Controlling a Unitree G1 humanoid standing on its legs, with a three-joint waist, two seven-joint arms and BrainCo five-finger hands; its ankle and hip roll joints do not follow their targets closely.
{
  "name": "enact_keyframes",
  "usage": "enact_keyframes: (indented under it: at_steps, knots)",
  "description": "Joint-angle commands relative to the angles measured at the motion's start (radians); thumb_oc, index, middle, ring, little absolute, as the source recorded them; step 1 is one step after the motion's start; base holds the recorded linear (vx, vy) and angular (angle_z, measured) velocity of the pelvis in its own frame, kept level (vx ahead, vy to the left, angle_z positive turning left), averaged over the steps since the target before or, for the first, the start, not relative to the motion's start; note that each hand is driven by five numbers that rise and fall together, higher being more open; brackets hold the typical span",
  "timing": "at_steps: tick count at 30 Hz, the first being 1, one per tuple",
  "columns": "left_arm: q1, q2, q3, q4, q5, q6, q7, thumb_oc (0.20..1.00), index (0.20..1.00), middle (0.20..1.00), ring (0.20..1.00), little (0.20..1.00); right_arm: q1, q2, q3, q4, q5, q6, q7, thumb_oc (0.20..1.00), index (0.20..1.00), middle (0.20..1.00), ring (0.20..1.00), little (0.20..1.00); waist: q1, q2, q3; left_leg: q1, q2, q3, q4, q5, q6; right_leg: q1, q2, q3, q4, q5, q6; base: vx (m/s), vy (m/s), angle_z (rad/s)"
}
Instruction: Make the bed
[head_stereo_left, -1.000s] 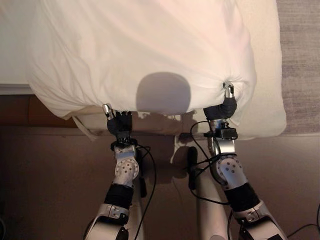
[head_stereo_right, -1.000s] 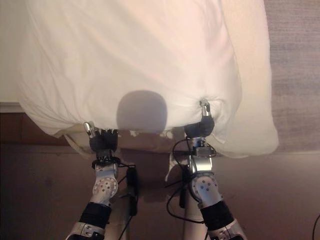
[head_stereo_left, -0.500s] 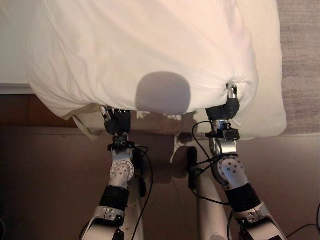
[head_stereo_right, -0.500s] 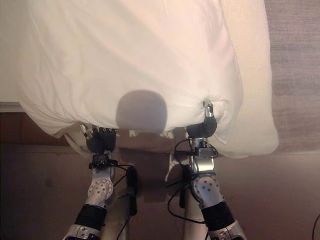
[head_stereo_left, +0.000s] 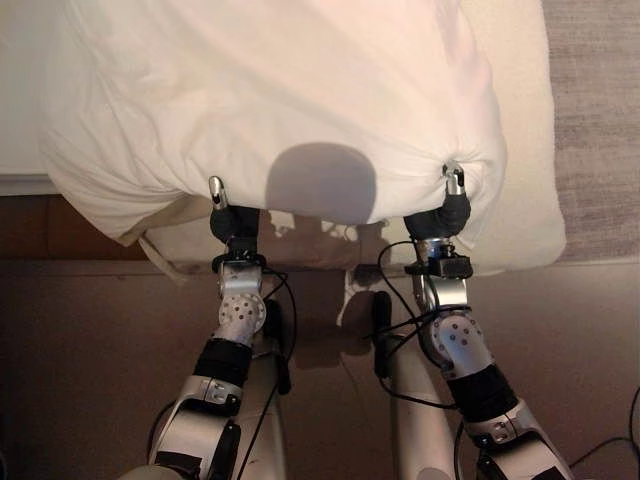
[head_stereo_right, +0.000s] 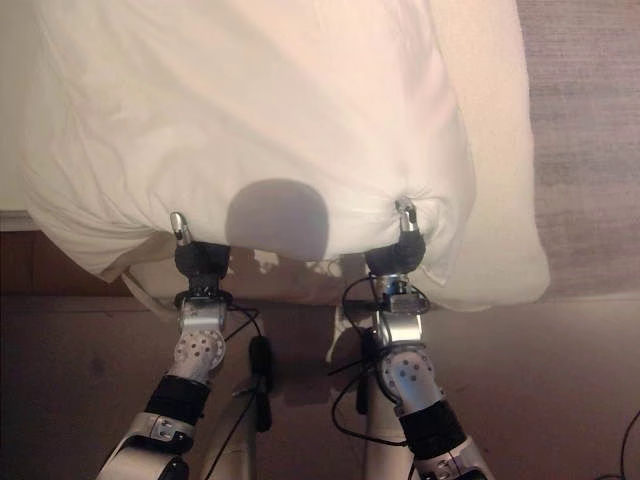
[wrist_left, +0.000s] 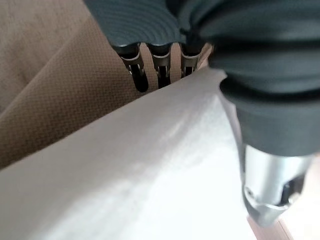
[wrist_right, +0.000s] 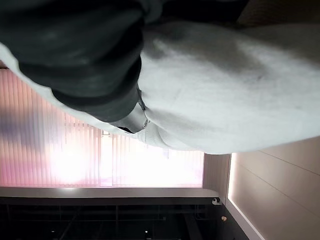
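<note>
Duvet (head_stereo_left: 280, 100): bunched above both hands, over the bed (head_stereo_left: 515, 225).
Left hand (head_stereo_left: 228, 215): thumb atop, fingers beneath (open at the edge).
Right hand (head_stereo_left: 448, 208): clamped on the puckered corner.

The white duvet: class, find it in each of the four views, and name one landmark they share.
Left eye view: duvet across the upper half.
Right eye view: upper half too.
Left wrist view: lower half.
Right wrist view: upper right.
Shared landmark: the near edge, pinched by the right hand only.
</note>
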Motion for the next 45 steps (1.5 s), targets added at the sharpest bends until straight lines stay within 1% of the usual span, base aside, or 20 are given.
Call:
enact_keyframes:
  at_steps: [1,5,6,7,8,17,23,30,32,33,34,35,36,37,39,41,42,43,44,45]
  knots:
    - [-0.069,-0.013,-0.039,0.017,0.079,-0.041,0.012,1.0,1.0,1.0,1.0,1.0,0.039,0.005,-0.004,-0.115,0.004,-0.015,0.079,0.2,0.2,0.2,0.2,0.2,-0.033,0.043,-0.087,-0.037,-0.015,0.024,0.029,-0.02,0.031,-0.004,0.066,0.006,-0.078,0.057,0.005,0.0,0.0,0.0]
    - [-0.063,-0.023,-0.014,-0.02,0.053,-0.075,0.009,1.0,1.0,1.0,1.0,1.0,0.052,0.002,-0.001,-0.112,0.005,-0.013,0.072,0.2,0.2,0.2,0.2,0.2,-0.034,0.041,-0.087,-0.034,-0.013,0.027,0.029,-0.019,0.028,-0.002,0.068,0.007,-0.078,0.056,0.003,0.0,0.0,0.0]
    - [-0.062,-0.023,-0.014,-0.021,0.053,-0.075,0.009,0.724,0.724,0.724,0.724,0.724,0.053,0.002,-0.001,-0.112,0.005,-0.013,0.072,0.2,0.2,0.2,0.2,0.2,-0.034,0.041,-0.087,-0.033,-0.013,0.027,0.028,-0.019,0.028,-0.002,0.067,0.008,-0.078,0.056,0.003,0.0,0.0,0.0]
    - [-0.059,-0.027,-0.01,-0.03,0.046,-0.079,0.003,0.278,0.278,0.278,0.278,0.278,0.054,0.002,-0.002,-0.113,0.005,-0.012,0.072,0.2,0.2,0.2,0.2,0.2,-0.035,0.04,-0.088,-0.032,-0.013,0.026,0.027,-0.019,0.028,-0.002,0.068,0.009,-0.078,0.056,0.003,0.0,0.0,0.0]
    - [-0.054,-0.031,-0.001,-0.034,0.042,-0.084,-0.001,0.2,0.2,0.2,0.2,0.2,0.057,0.001,-0.001,-0.11,0.005,-0.014,0.072,0.2,0.2,0.2,0.2,0.2,-0.034,0.038,-0.088,-0.028,-0.012,0.026,0.021,-0.018,0.028,-0.002,0.071,0.011,-0.078,0.056,0.003,0.0,0.0,0.0]
    - [-0.036,-0.05,0.023,-0.059,0.021,-0.13,0.017,0.2,0.2,0.2,0.2,0.2,0.068,-0.004,-0.005,-0.11,-0.001,-0.021,0.063,0.2,0.2,0.2,0.2,0.2,-0.03,0.036,-0.086,-0.005,-0.012,0.021,-0.011,-0.001,0.025,0.018,0.077,0.009,-0.094,0.058,0.0,-0.01,-0.016,-0.01]
    - [0.035,-0.068,0.09,-0.099,0.022,-0.17,0.074,0.2,0.2,0.2,0.2,0.2,0.108,-0.029,-0.034,-0.072,-0.023,-0.015,0.021,0.2,0.2,0.2,0.2,0.2,-0.013,0.049,-0.079,0.088,-0.014,0.01,-0.119,0.057,0.009,0.079,0.089,-0.001,-0.121,0.049,-0.004,0.0,-0.076,-0.08]
    - [0.165,-0.061,0.19,-0.13,0.128,-0.205,0.266,0.2,0.2,0.2,0.2,0.2,0.188,-0.072,-0.129,0.037,-0.093,-0.048,-0.119,0.2,0.2,0.2,0.2,0.2,0.034,0.035,-0.069,0.227,-0.009,-0.044,-0.219,0.139,-0.027,0.19,0.108,-0.037,-0.131,0.001,-0.031,0.02,-0.166,-0.05]
    - [0.193,-0.067,0.228,-0.141,0.152,-0.209,0.292,0.2,0.2,0.2,0.2,0.2,0.209,-0.093,-0.149,0.084,-0.123,-0.042,-0.155,0.2,0.2,0.2,0.2,0.2,0.071,0.009,-0.057,0.247,-0.034,-0.125,-0.214,0.179,-0.049,0.217,0.107,-0.029,-0.145,-0.003,-0.037,-0.02,-0.075,0.05]
    - [0.235,-0.07,0.274,-0.158,0.183,-0.217,0.32,0.2,0.2,0.2,0.2,0.2,0.243,-0.112,-0.174,0.126,-0.15,-0.03,-0.167,0.2,0.2,0.2,0.2,0.2,0.076,-0.018,-0.062,0.278,0.016,-0.154,-0.259,0.194,-0.045,0.227,0.096,-0.023,-0.134,-0.019,-0.04,-0.01,-0.051,0.13]
    - [0.237,-0.071,0.274,-0.161,0.185,-0.216,0.322,0.2,0.2,0.2,0.2,0.2,0.243,-0.112,-0.174,0.126,-0.151,-0.03,-0.167,0.2,0.2,0.2,0.2,0.2,0.076,-0.018,-0.063,0.278,0.017,-0.154,-0.264,0.2,-0.045,0.224,0.097,-0.023,-0.135,-0.015,-0.041,-0.02,0.024,0.25]
    - [0.259,-0.066,0.295,-0.181,0.207,-0.226,0.343,0.2,0.2,0.2,0.2,0.2,0.268,-0.119,-0.193,0.137,-0.172,-0.024,-0.184,0.2,0.2,0.2,0.2,0.2,0.07,-0.02,-0.072,0.311,0.111,-0.103,-0.312,0.239,-0.042,0.213,0.082,-0.027,-0.109,-0.027,-0.033,-0.01,0.037,0.27]
    - [0.26,-0.068,0.295,-0.183,0.211,-0.225,0.347,0.2,0.2,0.2,0.2,0.2,0.269,-0.119,-0.193,0.137,-0.173,-0.024,-0.185,0.2,0.2,0.2,0.2,0.2,0.072,-0.02,-0.073,0.316,0.113,-0.1,-0.321,0.243,-0.044,0.212,0.085,-0.026,-0.106,-0.028,-0.034,-0.03,0.183,0.46]
    - [0.259,-0.059,0.304,-0.186,0.231,-0.247,0.391,0.2,0.2,0.2,0.2,0.2,0.271,-0.122,-0.206,0.168,-0.202,-0.047,-0.23,0.2,0.2,0.2,0.2,0.2,0.078,-0.012,-0.076,0.34,0.182,-0.112,-0.392,0.299,-0.061,0.194,0.083,-0.016,-0.071,-0.037,-0.02,-0.02,0.131,0.31]
    - [0.258,-0.055,0.303,-0.184,0.245,-0.247,0.41,0.2,0.2,0.2,0.2,0.2,0.271,-0.127,-0.214,0.177,-0.216,-0.059,-0.254,0.2,0.2,0.2,0.2,0.2,0.078,-0.007,-0.076,0.354,0.201,-0.111,-0.421,0.312,-0.063,0.186,0.075,-0.015,-0.06,-0.038,-0.014,-0.04,0.223,0.14]
    - [0.248,-0.043,0.304,-0.184,0.268,-0.248,0.44,0.2,0.2,0.2,0.2,0.2,0.255,-0.136,-0.212,0.196,-0.248,-0.07,-0.304,0.2,0.2,0.2,0.2,0.2,0.092,0.0,-0.077,0.357,0.196,-0.16,-0.453,0.298,-0.07,0.179,0.044,0.004,-0.064,-0.012,0.024,-0.07,0.449,-0.03]
    - [0.248,-0.043,0.304,-0.184,0.269,-0.248,0.441,0.2,0.2,0.2,0.2,0.2,0.255,-0.136,-0.212,0.196,-0.248,-0.07,-0.304,0.2,0.2,0.2,0.2,0.2,0.09,0.0,-0.077,0.355,0.195,-0.161,-0.452,0.298,-0.069,0.179,0.043,0.003,-0.066,-0.011,0.026,-0.11,0.584,-0.05]
    - [0.246,-0.028,0.303,-0.186,0.273,-0.252,0.44,0.2,0.2,0.2,0.2,0.2,0.251,-0.145,-0.197,0.212,-0.263,-0.06,-0.309,0.2,0.2,0.2,0.2,0.2,0.084,-0.008,-0.069,0.327,0.149,-0.159,-0.356,0.177,-0.036,0.196,0.002,0.031,-0.121,0.042,0.061,-0.09,0.323,0.03]
    - [0.245,-0.027,0.303,-0.186,0.274,-0.252,0.441,0.2,0.2,0.2,0.2,0.2,0.25,-0.145,-0.198,0.213,-0.263,-0.061,-0.309,0.2,0.2,0.2,0.2,0.2,0.084,-0.009,-0.07,0.317,0.146,-0.16,-0.344,0.175,-0.034,0.193,0.001,0.033,-0.127,0.05,0.062,-0.12,0.476,0.1]
    - [0.233,-0.014,0.287,-0.189,0.288,-0.248,0.444,0.2,0.2,0.2,0.2,0.2,0.251,-0.144,-0.196,0.213,-0.266,-0.066,-0.31,0.2,0.2,0.2,0.2,0.2,0.082,-0.022,-0.062,0.277,0.119,-0.143,-0.254,0.118,-0.029,0.219,-0.035,0.041,-0.185,0.091,0.081,-0.06,0.393,0.15]
